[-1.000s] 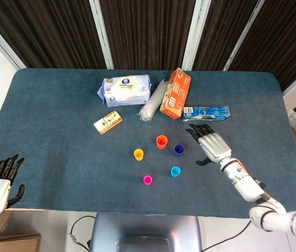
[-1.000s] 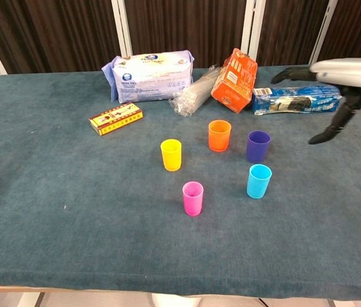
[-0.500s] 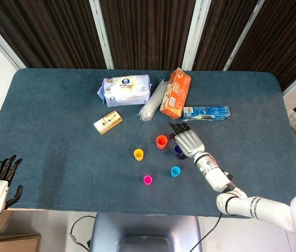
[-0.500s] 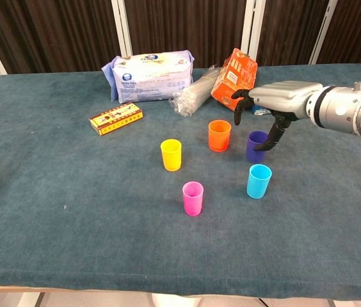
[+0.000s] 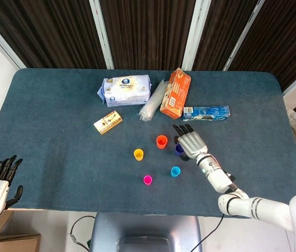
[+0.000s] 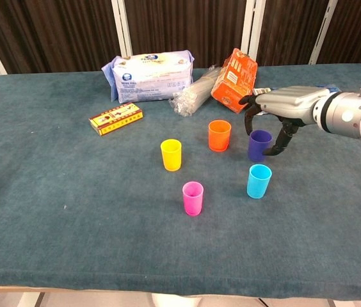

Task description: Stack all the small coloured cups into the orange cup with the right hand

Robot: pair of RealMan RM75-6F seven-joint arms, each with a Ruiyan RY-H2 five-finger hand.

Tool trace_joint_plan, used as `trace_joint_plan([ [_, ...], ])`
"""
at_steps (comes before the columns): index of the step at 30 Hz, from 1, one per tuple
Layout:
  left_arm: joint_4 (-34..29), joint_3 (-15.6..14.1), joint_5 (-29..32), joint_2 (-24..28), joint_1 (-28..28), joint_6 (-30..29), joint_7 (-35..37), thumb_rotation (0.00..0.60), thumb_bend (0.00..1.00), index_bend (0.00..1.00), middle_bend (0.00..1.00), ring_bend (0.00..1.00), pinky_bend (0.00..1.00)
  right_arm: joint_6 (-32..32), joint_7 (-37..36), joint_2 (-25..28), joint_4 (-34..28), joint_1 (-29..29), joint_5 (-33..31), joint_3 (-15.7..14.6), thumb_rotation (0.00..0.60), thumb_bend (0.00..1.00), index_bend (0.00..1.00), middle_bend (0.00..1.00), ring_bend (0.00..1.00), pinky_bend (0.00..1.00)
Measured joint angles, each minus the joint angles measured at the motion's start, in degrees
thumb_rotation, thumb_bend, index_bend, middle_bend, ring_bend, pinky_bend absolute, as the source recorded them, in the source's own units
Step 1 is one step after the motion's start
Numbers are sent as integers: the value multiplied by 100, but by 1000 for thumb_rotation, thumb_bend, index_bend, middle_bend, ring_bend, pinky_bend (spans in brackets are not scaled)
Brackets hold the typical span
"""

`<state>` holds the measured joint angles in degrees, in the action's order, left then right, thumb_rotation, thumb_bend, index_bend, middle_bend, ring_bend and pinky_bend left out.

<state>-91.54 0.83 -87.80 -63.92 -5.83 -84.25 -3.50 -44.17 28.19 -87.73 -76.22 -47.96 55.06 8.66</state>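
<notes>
right hand (image 6: 281,109) | fingers apart, curled over purple cup (image 6: 259,145), holding nothing yet | orange cup (image 6: 219,135) at its 9 o'clock (left hand far off)

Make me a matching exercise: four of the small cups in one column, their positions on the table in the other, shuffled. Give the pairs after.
Positions are as the chest view shows them.

Column 1
1. purple cup
2. pink cup
3. yellow cup
4. orange cup

Column 2
A. nearest the front table edge
B. furthest left of the cups
C. directly under the right robot hand
D. just in front of the orange snack bag

Pairs: 1-C, 2-A, 3-B, 4-D
</notes>
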Motion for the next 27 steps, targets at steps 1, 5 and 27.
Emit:
trace_joint_plan([
  [1,0,0,4,0,-3,8,-2,600,470,0,0,12,97,2,2,-3,-1,-9,-20,-4,600,436,561,0,0,0],
  [5,-1,-2,4,2,-10,21,2,600,470,0,0,12,98,-68,61,-33,9,-32,-91,-19,600,462,631,10,0,0],
  [27,3,8,54,32,-12,49,39,600,469,0,0,14,97,-666,138,-382,-168,-487,-663,676,600,479,648,42,0,0],
])
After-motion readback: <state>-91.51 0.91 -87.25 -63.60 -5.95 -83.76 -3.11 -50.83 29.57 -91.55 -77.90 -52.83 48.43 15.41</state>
